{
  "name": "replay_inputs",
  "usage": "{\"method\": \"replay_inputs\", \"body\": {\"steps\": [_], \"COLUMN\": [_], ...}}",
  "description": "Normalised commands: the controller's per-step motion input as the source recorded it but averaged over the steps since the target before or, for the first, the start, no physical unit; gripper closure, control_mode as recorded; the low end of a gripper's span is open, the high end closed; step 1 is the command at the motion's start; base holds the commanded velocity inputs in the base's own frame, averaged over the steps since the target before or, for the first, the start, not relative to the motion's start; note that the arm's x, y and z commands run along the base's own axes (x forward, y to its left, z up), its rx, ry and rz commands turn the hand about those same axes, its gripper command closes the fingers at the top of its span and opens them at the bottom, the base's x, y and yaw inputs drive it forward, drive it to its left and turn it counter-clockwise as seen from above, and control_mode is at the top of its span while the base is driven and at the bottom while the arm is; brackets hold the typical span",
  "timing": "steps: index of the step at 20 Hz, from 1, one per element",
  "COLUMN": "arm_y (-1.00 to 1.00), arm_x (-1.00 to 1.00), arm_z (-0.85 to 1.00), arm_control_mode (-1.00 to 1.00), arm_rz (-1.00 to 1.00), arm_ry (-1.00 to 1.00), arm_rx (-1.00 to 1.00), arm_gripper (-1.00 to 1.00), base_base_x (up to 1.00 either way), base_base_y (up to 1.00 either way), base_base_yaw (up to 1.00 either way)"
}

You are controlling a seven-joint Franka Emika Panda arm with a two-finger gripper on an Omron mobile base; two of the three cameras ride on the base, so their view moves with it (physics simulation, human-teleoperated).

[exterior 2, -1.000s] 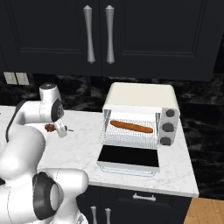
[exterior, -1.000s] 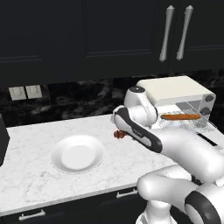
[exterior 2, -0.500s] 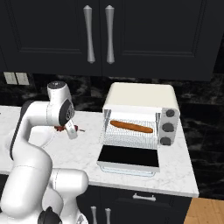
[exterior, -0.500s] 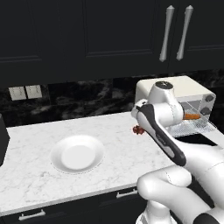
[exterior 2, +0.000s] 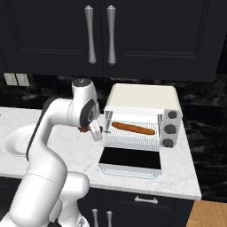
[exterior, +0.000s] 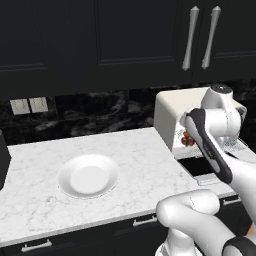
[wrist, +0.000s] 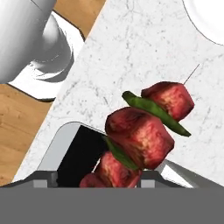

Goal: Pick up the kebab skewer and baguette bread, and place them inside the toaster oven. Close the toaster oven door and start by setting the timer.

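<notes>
My gripper point(exterior 2: 89, 130) is shut on the kebab skewer point(exterior 2: 83, 129), red meat chunks with green pepper strips, which fills the middle of the hand view point(wrist: 144, 131). I hold it above the counter just left of the cream-white toaster oven point(exterior 2: 144, 97), close to its left front corner. The baguette bread point(exterior 2: 133, 128) lies on the wire rack inside the oven. The toaster oven door point(exterior 2: 131, 160) hangs fully open and flat in front, and its dark glass shows below the skewer point(wrist: 78, 153). From the left base camera the skewer point(exterior: 188, 140) peeks out beside my forearm, against the oven point(exterior: 175, 107).
An empty white plate point(exterior: 88, 176) sits mid-counter to the left of the oven. A dark toaster point(exterior: 2, 160) stands at the far left edge. Three knobs point(exterior 2: 168, 129) line the oven's right side. Dark cabinets with long handles point(exterior 2: 99, 35) hang above.
The arm has swung right, carrying the skewer from near the plate across the counter to the oven's left front. The baguette and the open door have not moved.
</notes>
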Motion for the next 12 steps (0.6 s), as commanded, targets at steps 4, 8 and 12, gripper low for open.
{"method": "replay_inputs", "body": {"steps": [4, 8, 12], "arm_y": [-1.00, -1.00, -0.86], "arm_x": [0.06, 0.04, 0.18], "arm_z": [0.00, 0.00, 0.00], "arm_control_mode": [-1.00, -1.00, -1.00], "arm_rz": [-0.09, -0.08, -0.09], "arm_ry": [0.00, 0.00, 0.00], "arm_rx": [-0.06, -0.02, 0.00], "arm_gripper": [1.00, 1.00, 1.00], "base_base_x": [0.00, 0.00, 0.00], "base_base_y": [0.00, 0.00, 0.00], "base_base_yaw": [0.00, 0.00, 0.00]}}
